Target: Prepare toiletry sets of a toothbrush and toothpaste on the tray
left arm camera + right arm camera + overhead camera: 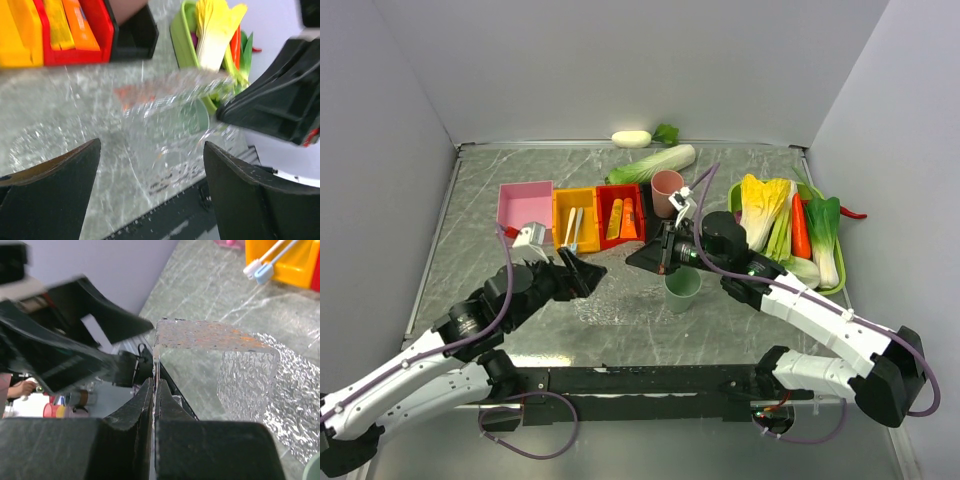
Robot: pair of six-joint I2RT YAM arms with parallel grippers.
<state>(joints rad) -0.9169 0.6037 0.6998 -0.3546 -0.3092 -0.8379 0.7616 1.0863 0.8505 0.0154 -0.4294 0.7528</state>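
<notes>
I can read no writing, label, brand or number on anything around the red bin (603, 205), near or far.

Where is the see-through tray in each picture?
Top view: the clear tray is in the centre, just below the row of bins, faint against the table.
Left wrist view: the tray fills the middle, blurry.
Right wrist view: the tray is in the middle, its edge pinched by the right hand.
Shared landmark: the yellow bin, beyond the tray every time.
</notes>
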